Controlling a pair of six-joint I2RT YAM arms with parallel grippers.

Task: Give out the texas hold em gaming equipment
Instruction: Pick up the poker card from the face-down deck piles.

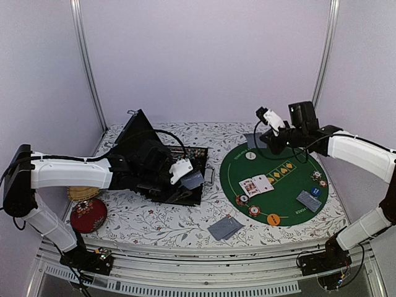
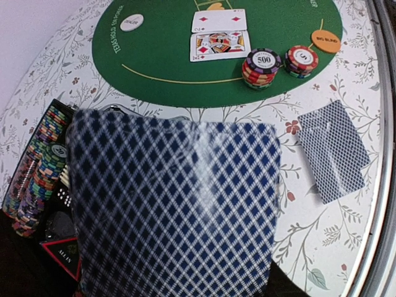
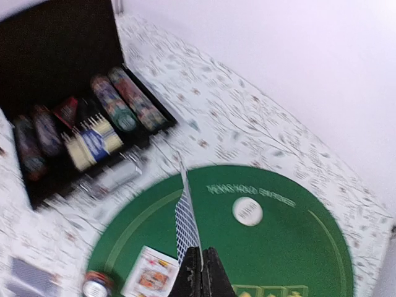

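Observation:
My left gripper (image 1: 185, 175) hovers over the open black case (image 1: 148, 154), holding a stack of blue diamond-backed playing cards (image 2: 173, 204) that fills the left wrist view and hides the jaws. My right gripper (image 3: 202, 255) is raised over the far edge of the green mat (image 1: 278, 179), shut on a single card (image 3: 187, 223) seen edge-on. On the mat lie two face-up cards (image 1: 255, 185), chip stacks (image 1: 254, 210), a white button (image 1: 250, 156), an orange button (image 1: 273, 218) and a face-down pair (image 1: 309, 200). More face-down cards (image 1: 224, 228) lie on the cloth.
Rows of chips (image 2: 40, 167) fill the case tray. A red round box (image 1: 88, 215) and a wicker disc (image 1: 83, 193) sit at the table's left edge, under the left arm. Metal frame posts stand at the back corners. The right wrist view is motion-blurred.

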